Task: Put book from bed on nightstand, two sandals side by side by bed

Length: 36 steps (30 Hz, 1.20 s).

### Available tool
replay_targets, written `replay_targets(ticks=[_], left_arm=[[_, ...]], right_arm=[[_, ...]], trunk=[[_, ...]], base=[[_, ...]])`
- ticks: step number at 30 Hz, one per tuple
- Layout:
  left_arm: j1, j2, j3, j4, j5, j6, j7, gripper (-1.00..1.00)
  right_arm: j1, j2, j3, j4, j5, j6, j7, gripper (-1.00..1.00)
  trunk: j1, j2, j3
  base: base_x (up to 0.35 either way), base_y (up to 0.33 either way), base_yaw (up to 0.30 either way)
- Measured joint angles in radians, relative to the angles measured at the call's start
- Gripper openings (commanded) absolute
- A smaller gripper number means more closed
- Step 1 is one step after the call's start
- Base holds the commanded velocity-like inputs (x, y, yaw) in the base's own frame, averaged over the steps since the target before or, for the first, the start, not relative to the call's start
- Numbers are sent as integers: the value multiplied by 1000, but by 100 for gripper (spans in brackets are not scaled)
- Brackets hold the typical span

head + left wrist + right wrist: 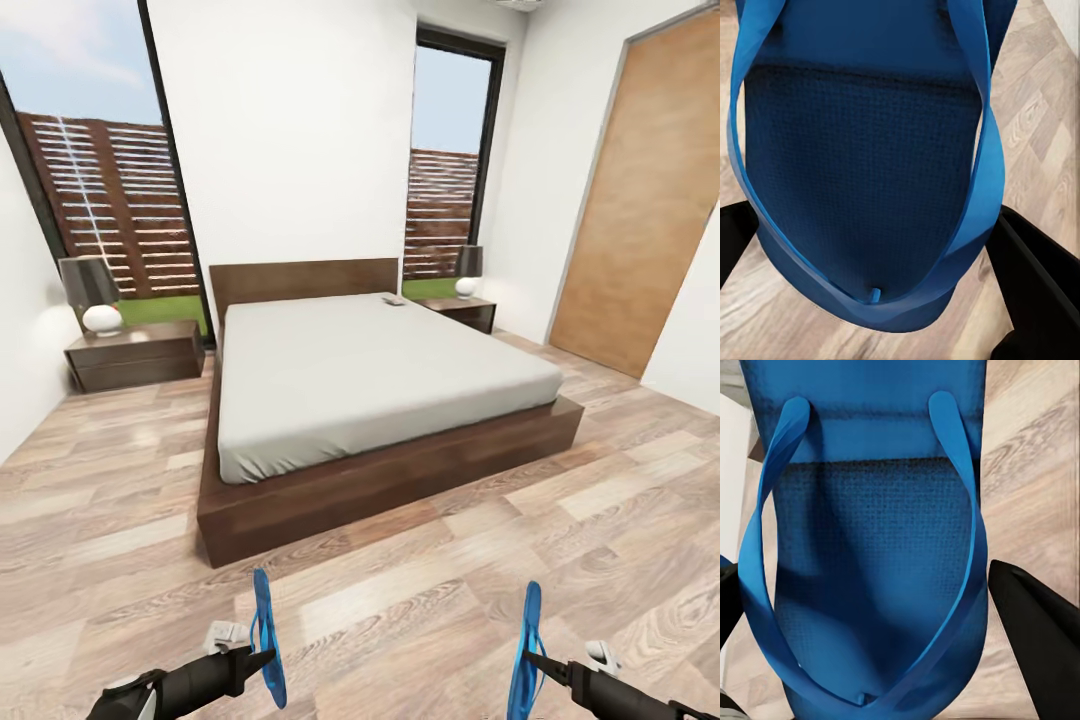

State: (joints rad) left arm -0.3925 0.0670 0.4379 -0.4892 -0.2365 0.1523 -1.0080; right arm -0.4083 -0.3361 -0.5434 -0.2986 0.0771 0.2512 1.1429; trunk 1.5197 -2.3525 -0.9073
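1. Facing the bed (380,385), I see its pale mattress on a dark wooden frame, headboard against the white wall of the bedroom, between two tall windows
2. A nightstand (140,352) with a lamp (95,292) stands at the left of the bed, another nightstand (462,310) with a lamp (467,270) at the right
3. My left gripper (262,655) is clamped on a blue sandal (266,640), held on edge above the plank floor (420,590)
4. My right gripper (535,660) grips the other sandal (525,655) the same way, well apart from the first
5. The book (393,300) lies on the mattress near the headboard, at the right corner, too small to read
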Motion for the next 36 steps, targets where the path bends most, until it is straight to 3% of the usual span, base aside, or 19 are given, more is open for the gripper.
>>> replay_targets(ticks=[36], left_arm=[[0,0,2,0,0,0,0,-100]], right_arm=[[0,-1,-1,0,0,1,1,-100]], trunk=[[0,0,0]], base=[[0,0,-283]])
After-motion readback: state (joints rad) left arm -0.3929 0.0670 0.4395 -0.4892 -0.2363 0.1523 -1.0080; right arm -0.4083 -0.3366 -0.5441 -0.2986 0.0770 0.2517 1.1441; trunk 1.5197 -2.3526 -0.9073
